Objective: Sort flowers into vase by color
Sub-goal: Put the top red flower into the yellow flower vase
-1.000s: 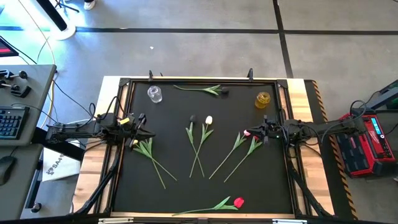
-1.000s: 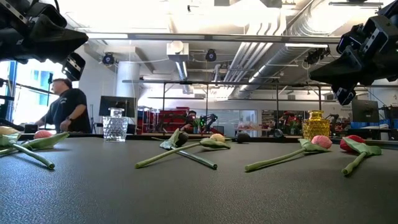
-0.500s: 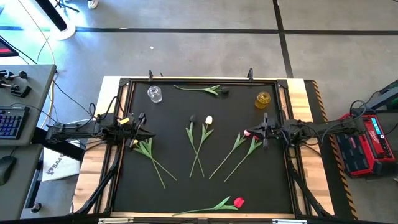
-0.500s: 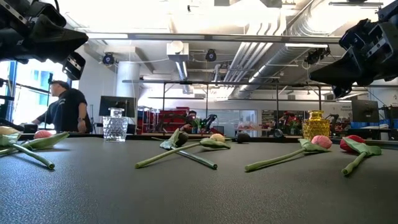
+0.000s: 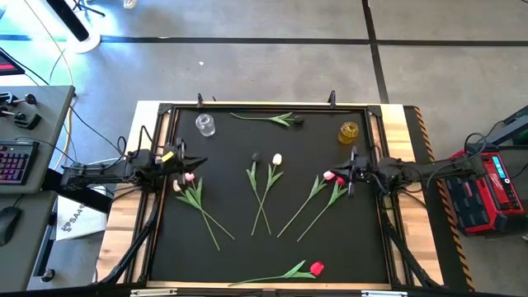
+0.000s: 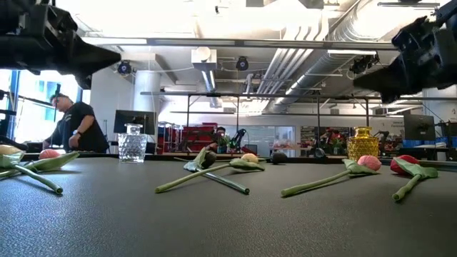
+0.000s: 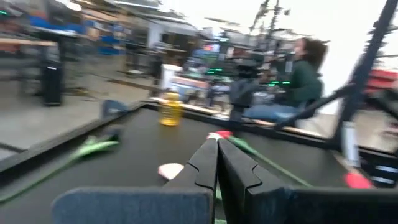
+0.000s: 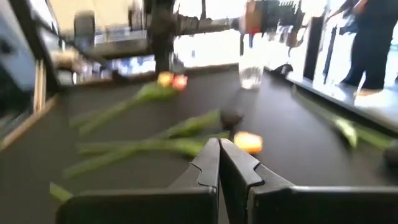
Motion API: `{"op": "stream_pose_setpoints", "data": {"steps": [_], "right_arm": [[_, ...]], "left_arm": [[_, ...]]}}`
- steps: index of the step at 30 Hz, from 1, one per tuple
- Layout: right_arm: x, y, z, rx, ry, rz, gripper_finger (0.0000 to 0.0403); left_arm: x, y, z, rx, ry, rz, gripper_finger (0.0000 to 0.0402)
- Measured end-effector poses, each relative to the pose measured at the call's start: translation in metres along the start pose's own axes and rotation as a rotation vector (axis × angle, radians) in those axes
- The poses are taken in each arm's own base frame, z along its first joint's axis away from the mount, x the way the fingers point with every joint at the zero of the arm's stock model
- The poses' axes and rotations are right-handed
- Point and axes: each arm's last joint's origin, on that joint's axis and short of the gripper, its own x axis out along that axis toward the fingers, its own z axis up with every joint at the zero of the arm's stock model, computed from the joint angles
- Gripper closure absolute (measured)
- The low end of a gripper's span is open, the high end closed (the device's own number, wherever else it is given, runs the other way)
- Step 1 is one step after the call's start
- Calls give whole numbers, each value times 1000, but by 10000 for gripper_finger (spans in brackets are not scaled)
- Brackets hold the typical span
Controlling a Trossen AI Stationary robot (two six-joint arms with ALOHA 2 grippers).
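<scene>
Several artificial tulips lie flat on the black mat [image 5: 223, 264]. Two, with a pink head [image 5: 190, 176] and a pale head [image 5: 176, 186], lie at the left. A dark-headed one [image 5: 256, 156] and a white-headed one [image 5: 277, 159] cross stems in the middle. A pink one [image 5: 329, 175] and a red one [image 5: 338, 180] lie at the right. My left gripper [image 5: 188, 162] is shut and empty, in the air just beyond the left pair. My right gripper [image 5: 341, 173] is shut and empty, above the right pair's heads.
A clear glass vase [image 5: 205, 124] stands at the far left and a yellow vase [image 5: 349, 132] at the far right. A dark tulip [image 5: 285, 120] lies along the far edge, a red one [image 5: 317, 268] along the near edge. A person [image 6: 75, 128] stands beyond the table.
My left gripper has swung toward the far edge and tipped up to point level, uncovering the pink head below it. My right gripper has risen a little. Both stay shut. No flower has moved.
</scene>
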Motion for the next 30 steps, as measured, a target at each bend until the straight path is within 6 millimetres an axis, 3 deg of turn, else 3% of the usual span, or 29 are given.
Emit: {"op": "stream_pose_setpoints", "data": {"steps": [7,11,20,30], "right_arm": [[-4,1,27,343,-277,29,403],[-5,-5,31,358,-344,-111,403],[6,-4,-5,463,44,-56,381],[13,-1,-17,507,194,-44,260]], "left_arm": [[0,0,0,-1,-1,15,401],[0,0,0,-16,2,-8,402],[0,0,0,44,2,-7,402],[0,3,6,69,-64,122,401]]}}
